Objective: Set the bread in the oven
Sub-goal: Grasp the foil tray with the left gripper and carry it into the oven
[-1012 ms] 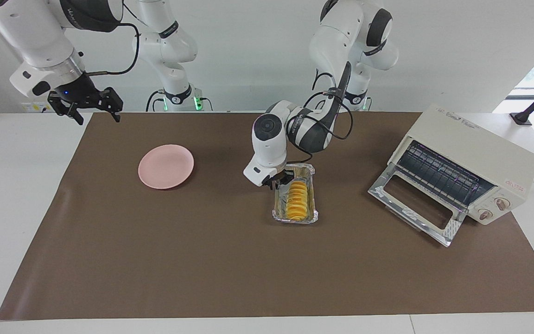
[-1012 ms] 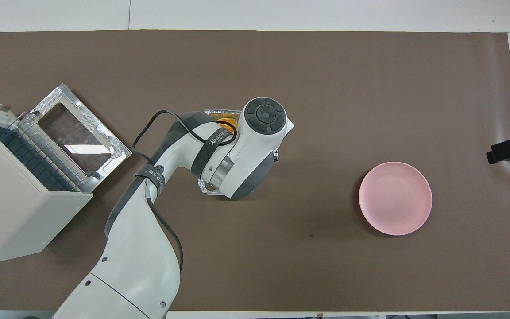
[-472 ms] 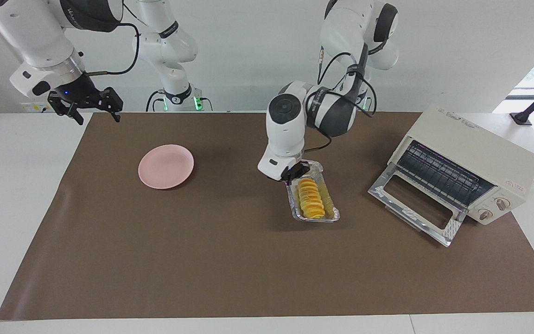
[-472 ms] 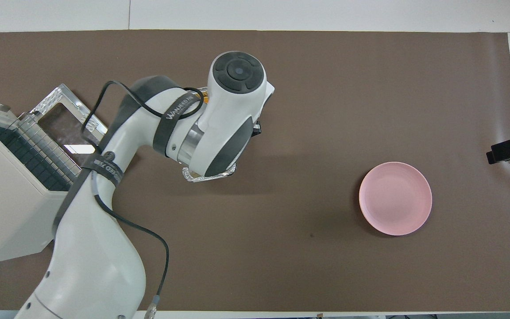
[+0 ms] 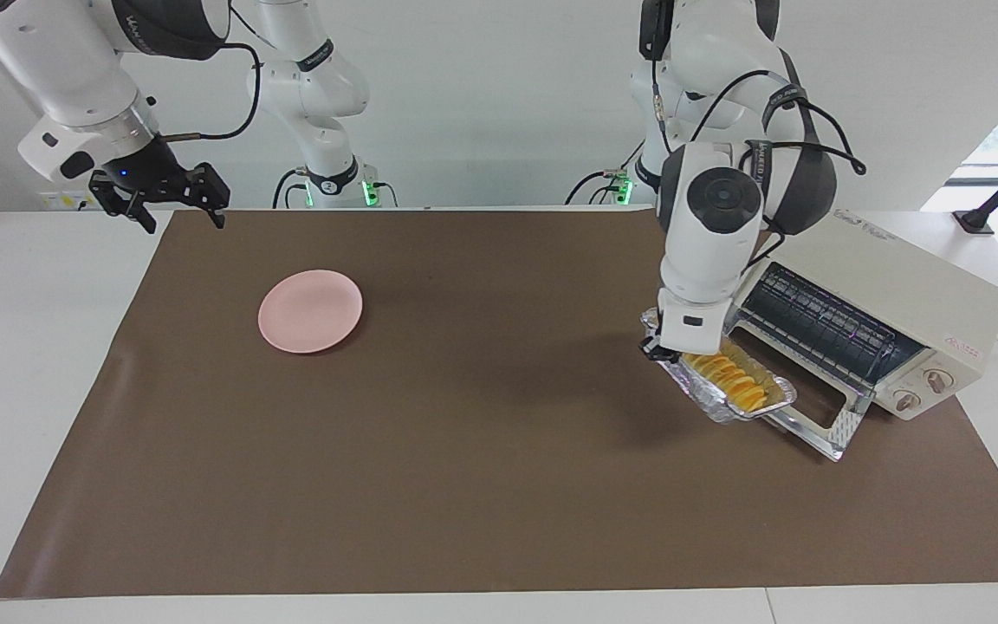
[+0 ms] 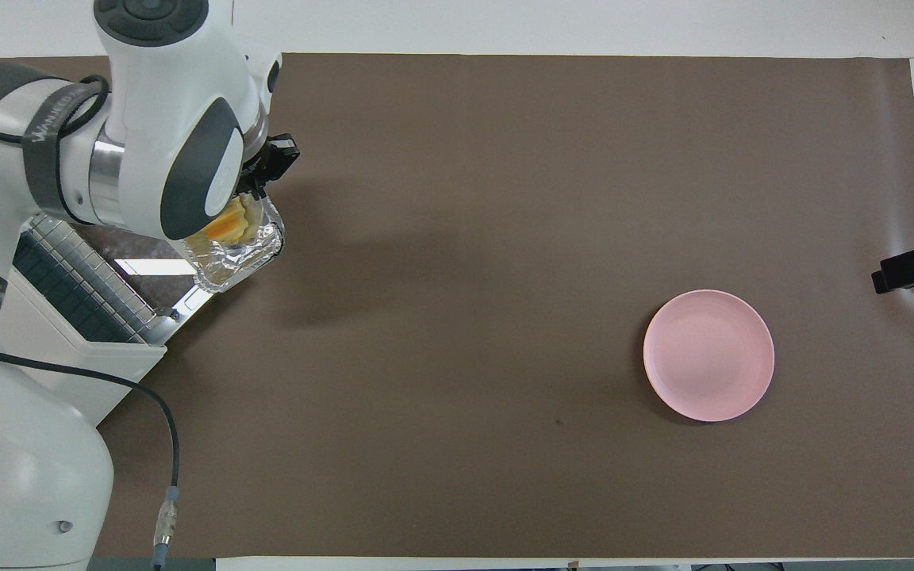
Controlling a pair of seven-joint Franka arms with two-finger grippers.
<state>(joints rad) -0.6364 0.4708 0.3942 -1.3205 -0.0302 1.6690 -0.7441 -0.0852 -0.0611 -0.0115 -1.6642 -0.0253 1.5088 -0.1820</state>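
Observation:
The yellow-orange ridged bread (image 5: 731,380) (image 6: 228,226) lies in a crinkled silver foil tray (image 5: 720,394) (image 6: 236,258). My left gripper (image 5: 657,347) (image 6: 265,170) is shut on the tray's rim and holds it in the air, tilted, over the open glass door (image 5: 776,394) of the cream-white oven (image 5: 884,303) (image 6: 36,317). The oven's wire rack (image 5: 819,325) shows inside. Most of the bread is hidden under the left arm in the overhead view. My right gripper (image 5: 171,198) hangs open, up in the air at the right arm's end of the table, and waits.
A round pink plate (image 5: 310,310) (image 6: 708,354) lies on the brown mat (image 5: 430,485) toward the right arm's end. The oven's two knobs (image 5: 923,390) face away from the robots. A black stand (image 5: 997,204) sits beside the oven.
The left arm has lifted the foil tray with the bread off the mat and carried it toward the oven, now over the open door. The right arm has not moved.

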